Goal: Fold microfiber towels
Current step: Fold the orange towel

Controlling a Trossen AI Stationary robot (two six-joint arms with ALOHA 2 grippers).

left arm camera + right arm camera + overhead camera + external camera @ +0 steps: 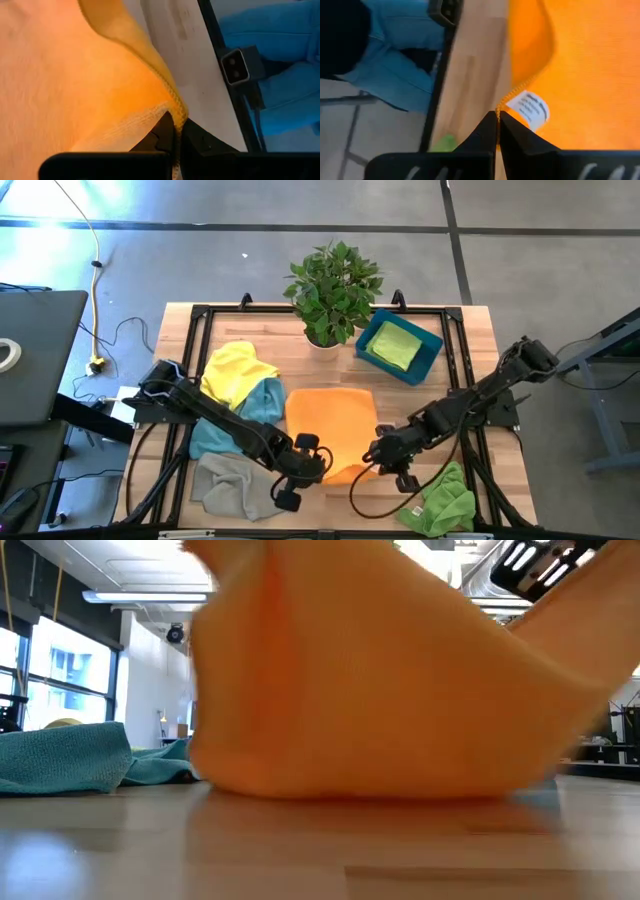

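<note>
A: What's nearest the low camera?

B: The orange towel (380,680), lifted at both near corners and sagging onto the worktop (320,850).

A: And the hands?

B: The left hand (175,131) is clamped tight on one corner hem; the right hand (497,120) is pinched on the other corner, right beside the white label (530,111). From above, both sit at the towel's near edge.

A: The other towels?

B: Yellow (238,370) and blue (240,415) overlap beside the left arm, grey (230,485) lies nearer (crumpled), one green (445,502) at the near right corner, another green (395,345) in the bin (432,355) beside the plant (332,290).
</note>
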